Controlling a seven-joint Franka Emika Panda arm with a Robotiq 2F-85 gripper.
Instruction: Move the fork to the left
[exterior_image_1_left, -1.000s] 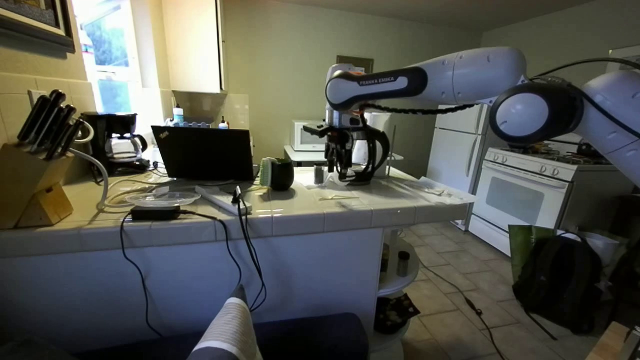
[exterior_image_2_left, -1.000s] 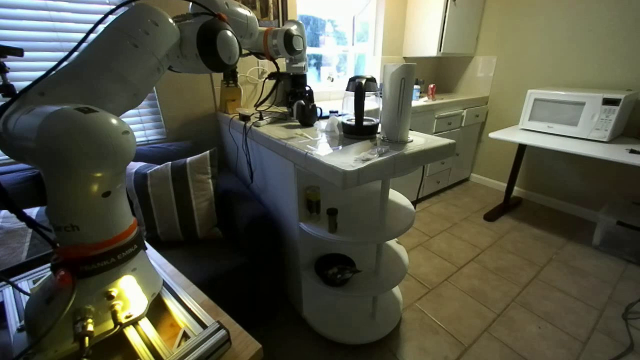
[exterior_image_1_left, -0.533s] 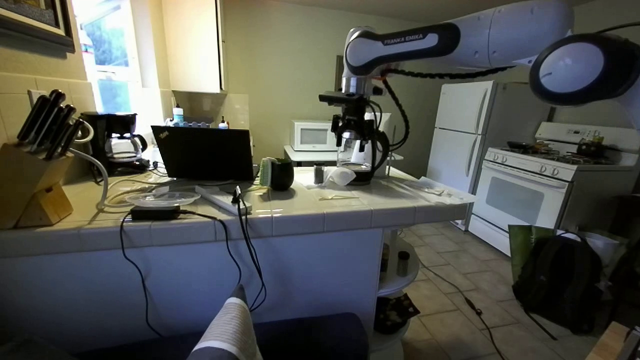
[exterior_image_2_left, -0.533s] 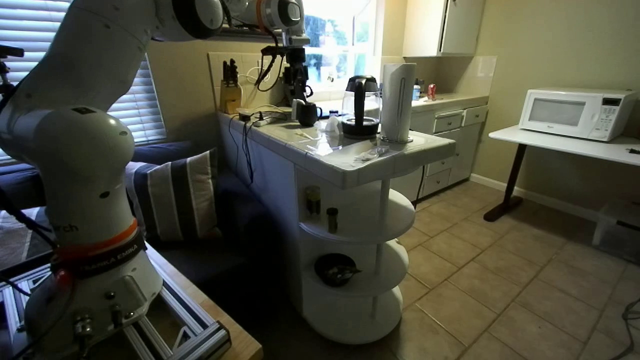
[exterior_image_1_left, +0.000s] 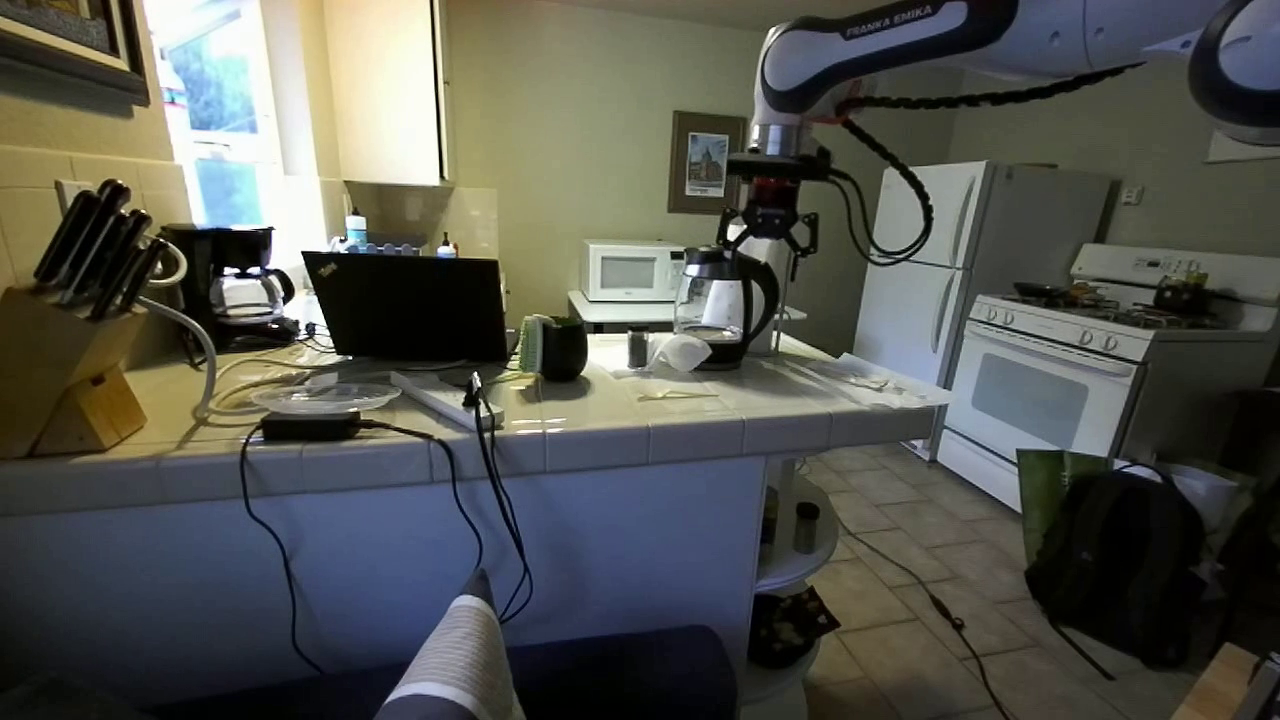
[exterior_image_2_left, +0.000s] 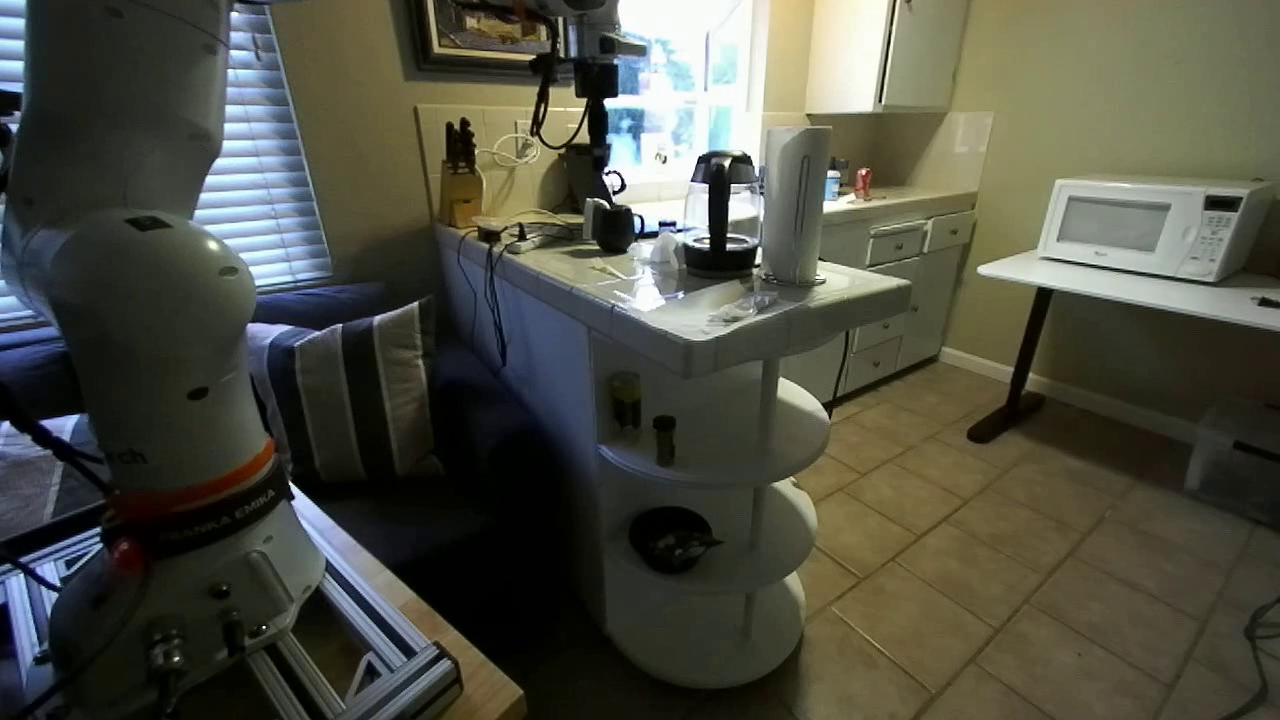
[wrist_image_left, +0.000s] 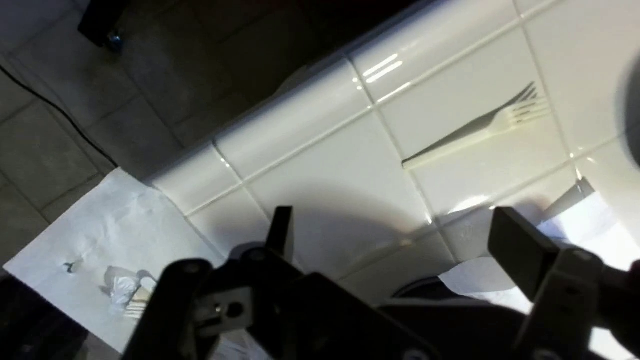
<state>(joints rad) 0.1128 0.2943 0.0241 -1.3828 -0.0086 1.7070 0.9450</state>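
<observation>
One fork (wrist_image_left: 475, 138), aslant, tines (wrist_image_left: 531, 111) rightward (wrist view)

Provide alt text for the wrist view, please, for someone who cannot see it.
A pale fork lies on a white tiled counter, tines pointing right. Below it, the gripper stands open, holding nothing. A white sheet lies at lower left, with dark floor at upper left.
</observation>
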